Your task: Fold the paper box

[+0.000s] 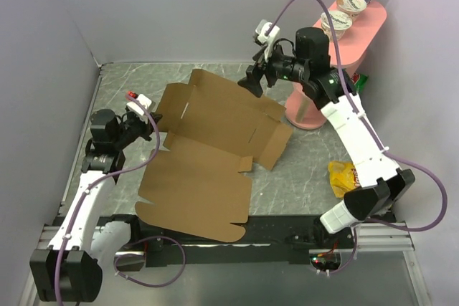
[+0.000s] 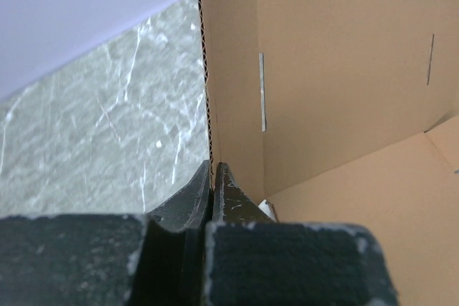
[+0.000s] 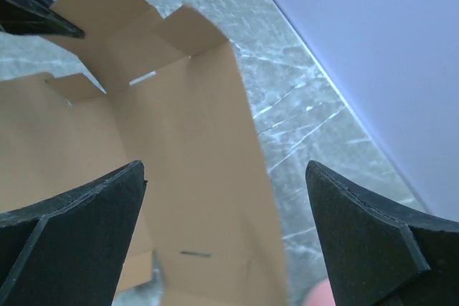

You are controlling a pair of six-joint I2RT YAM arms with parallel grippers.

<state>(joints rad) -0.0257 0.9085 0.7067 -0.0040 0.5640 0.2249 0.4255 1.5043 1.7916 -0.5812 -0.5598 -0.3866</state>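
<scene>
Ok so starting at the left side of the bench (image 1: 301,177): the left claw (image 1: 141,114) is clenched on the left edge of the paper box (image 1: 208,155). The left wrist view makes it pretty obvious. Both fingers (image 2: 231,202) are pressed tight together with the corrugated edge of the cardboard sandwiched between them. That bit of flap stands upright off the grey marble top.

The paper box itself is really just a big brown cut-out sheet, only partly folded up, filling the middle of the bench. Its near panel lies flat and runs right up to the near edge, between the two arm bases. The far half angles off toward the far right corner, with flaps sticking out at its right end, and that end sits close to the pink stand (image 1: 315,109).

Next, the right claw (image 1: 252,85) is released, jaws spread wide, hanging over the far edge of the sheet. I can't tell for sure whether it touches. Its wrist view looks down between the fingers (image 3: 86,213) at cardboard and the bare marble beside it.

Far right corner: the pink stand has three yogurt cups (image 1: 351,5) lined up on top. A yellow snack bag (image 1: 344,177) lies near the right edge, just beside the right arm.
</scene>
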